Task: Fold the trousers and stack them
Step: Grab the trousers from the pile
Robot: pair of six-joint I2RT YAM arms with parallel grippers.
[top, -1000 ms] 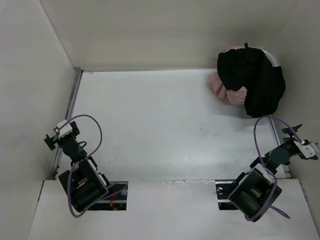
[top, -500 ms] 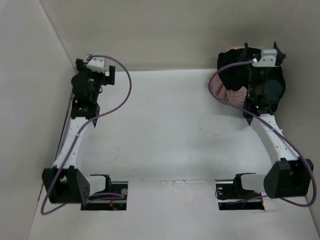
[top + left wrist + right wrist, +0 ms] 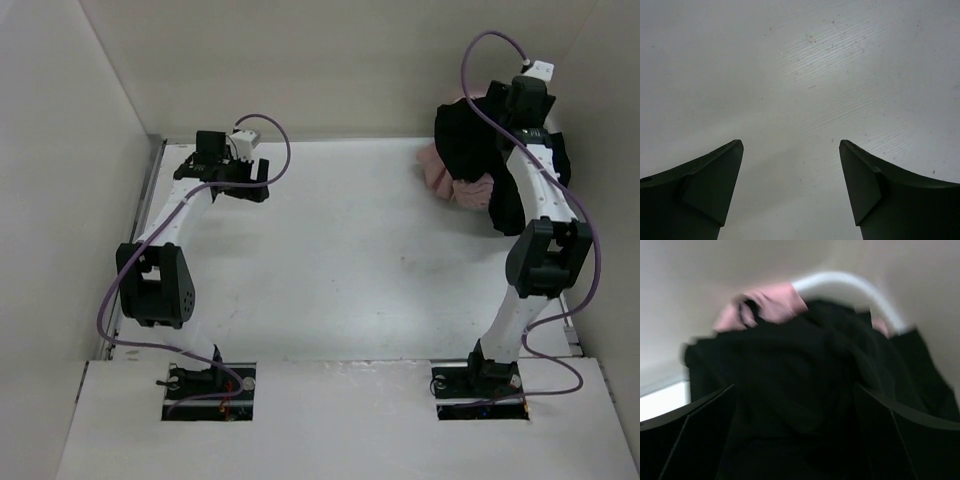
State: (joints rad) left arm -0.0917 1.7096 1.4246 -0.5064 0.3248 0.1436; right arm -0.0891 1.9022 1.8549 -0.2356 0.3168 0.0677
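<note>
The left gripper (image 3: 790,145) and right gripper (image 3: 792,387) both gape wide and empty, the right just over the one pair of trousers (image 3: 465,140). It lies heaped in the far right corner on pink garments (image 3: 441,172), perhaps two.

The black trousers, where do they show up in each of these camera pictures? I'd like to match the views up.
Top external: the black trousers lie heaped in the far right corner.
Left wrist: not in it; only bare table shows.
Right wrist: they fill the middle and bottom, blurred.
Shared landmark: the pink garments peeking out beside them, in the top and right wrist views.
</note>
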